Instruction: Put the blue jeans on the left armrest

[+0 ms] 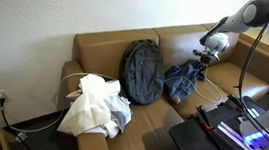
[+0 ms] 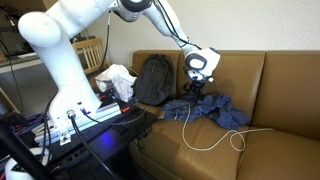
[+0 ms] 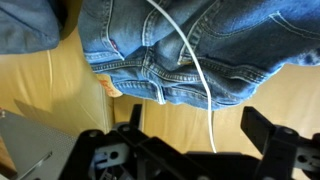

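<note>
The hand [image 3: 190, 138] hangs spread and empty, with the jeans [image 3: 180, 60] heaped just below it. A cable [image 3: 197, 75] crosses them under the hand, so a pinch could snag it and drag it along.

We are watching the claw [image 1: 204, 60] from two exterior cameras standing well back on opposite sides of it, both sharing the sofa [image 2: 280, 80] and jeans [image 2: 215, 108] below it; the wrist camera is looking down, close above them.
</note>
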You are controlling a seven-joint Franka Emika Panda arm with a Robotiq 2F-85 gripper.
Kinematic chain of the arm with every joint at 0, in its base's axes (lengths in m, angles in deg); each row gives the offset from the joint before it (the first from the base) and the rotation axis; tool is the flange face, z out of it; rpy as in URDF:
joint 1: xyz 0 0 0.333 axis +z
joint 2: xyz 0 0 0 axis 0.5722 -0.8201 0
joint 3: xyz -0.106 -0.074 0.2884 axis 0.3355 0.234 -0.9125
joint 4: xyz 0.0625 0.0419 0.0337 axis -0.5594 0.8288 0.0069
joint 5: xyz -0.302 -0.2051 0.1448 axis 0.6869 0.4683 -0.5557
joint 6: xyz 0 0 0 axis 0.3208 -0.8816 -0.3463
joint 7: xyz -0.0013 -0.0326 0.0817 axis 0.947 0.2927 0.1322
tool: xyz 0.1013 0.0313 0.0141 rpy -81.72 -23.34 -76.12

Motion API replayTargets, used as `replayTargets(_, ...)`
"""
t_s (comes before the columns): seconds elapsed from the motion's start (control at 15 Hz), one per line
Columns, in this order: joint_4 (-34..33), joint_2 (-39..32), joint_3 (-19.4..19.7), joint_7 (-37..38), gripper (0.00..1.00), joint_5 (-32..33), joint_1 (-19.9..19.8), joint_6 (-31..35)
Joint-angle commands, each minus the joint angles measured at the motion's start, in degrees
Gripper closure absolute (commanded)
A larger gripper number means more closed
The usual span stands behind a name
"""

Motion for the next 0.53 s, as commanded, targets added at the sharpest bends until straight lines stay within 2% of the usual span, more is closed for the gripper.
replayTargets(0.0, -5.87, -5.97, -2.32, 5.51, 0.00, -5.23, -2.52, 5.66)
replayTargets(0.33, -8.89, -12.02, -1.64, 11.96, 0.00, -8.04, 0.12, 23.41)
replayTargets(0.47, -10.03, -13.63, -2.00, 15.88, 0.00, -6.99, 0.54, 23.85)
